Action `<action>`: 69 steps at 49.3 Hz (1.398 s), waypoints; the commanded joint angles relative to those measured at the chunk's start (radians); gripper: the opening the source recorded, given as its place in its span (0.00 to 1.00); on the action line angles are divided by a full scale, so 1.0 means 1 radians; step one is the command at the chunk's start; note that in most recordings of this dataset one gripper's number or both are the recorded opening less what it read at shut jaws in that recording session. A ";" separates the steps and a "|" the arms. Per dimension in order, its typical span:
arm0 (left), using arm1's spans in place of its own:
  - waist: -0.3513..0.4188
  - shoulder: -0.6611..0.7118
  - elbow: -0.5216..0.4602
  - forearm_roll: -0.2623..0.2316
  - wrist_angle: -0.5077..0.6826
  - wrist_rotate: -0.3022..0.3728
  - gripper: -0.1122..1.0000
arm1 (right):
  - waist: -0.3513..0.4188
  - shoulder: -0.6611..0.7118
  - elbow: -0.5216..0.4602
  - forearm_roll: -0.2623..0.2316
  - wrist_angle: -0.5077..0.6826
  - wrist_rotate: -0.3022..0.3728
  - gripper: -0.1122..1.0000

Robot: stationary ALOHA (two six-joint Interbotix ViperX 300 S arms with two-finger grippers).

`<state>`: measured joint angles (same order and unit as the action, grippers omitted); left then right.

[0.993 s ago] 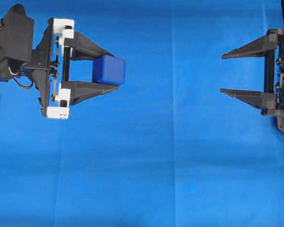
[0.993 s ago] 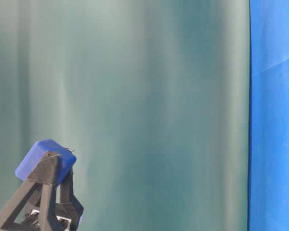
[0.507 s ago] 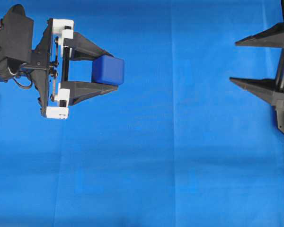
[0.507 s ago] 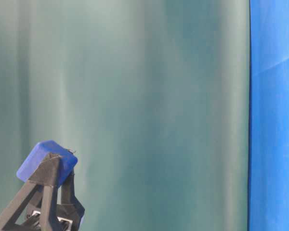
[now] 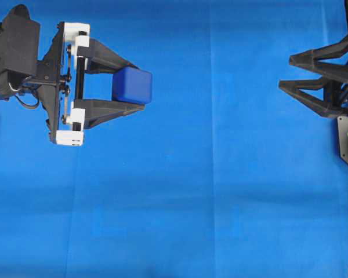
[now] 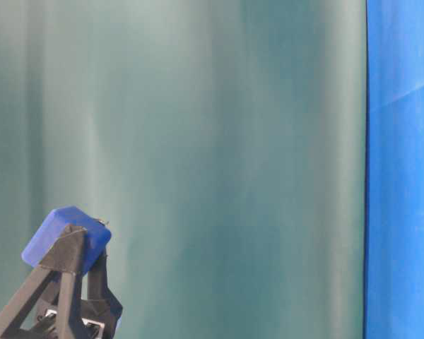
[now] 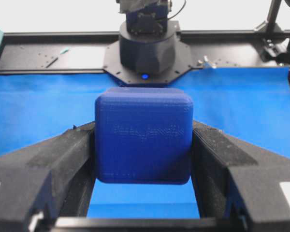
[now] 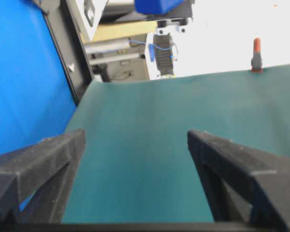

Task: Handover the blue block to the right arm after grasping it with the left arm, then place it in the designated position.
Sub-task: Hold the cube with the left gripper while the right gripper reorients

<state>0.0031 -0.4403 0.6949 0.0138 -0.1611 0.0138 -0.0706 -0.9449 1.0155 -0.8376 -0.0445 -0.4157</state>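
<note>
The blue block (image 5: 132,86) is a dark-blue cube with rounded edges, held off the cloth between the fingertips of my left gripper (image 5: 138,86), the one with white brackets. The left wrist view shows the blue block (image 7: 143,134) squeezed by both black fingers (image 7: 70,164). In the table-level view the block (image 6: 65,236) sits on top of the raised fingers. My right gripper (image 5: 285,70), all black, hangs at the right edge, rolled on its side, open and holding nothing. In its wrist view the right gripper (image 8: 136,135) spans only green backdrop.
A bright blue cloth (image 5: 209,191) covers the table. A green curtain (image 6: 219,162) hangs behind it. The right arm's black base (image 7: 147,48) stands at the cloth's far edge in the left wrist view. A dark frame rail (image 8: 70,48) borders the cloth.
The right gripper has rolled about its axis, so its two fingers now appear closer together from above. The left gripper and the block have stayed still.
</note>
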 commanded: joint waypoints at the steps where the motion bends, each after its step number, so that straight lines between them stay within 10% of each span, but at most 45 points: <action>1: 0.002 -0.040 -0.012 0.000 -0.011 -0.002 0.54 | -0.002 0.008 -0.014 -0.018 -0.005 -0.003 0.97; 69: 0.002 -0.040 -0.012 -0.002 -0.011 -0.006 0.54 | 0.000 0.009 -0.014 -0.055 -0.005 -0.003 0.95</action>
<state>0.0031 -0.4403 0.6934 0.0138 -0.1626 0.0092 -0.0706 -0.9419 1.0155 -0.8912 -0.0445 -0.4203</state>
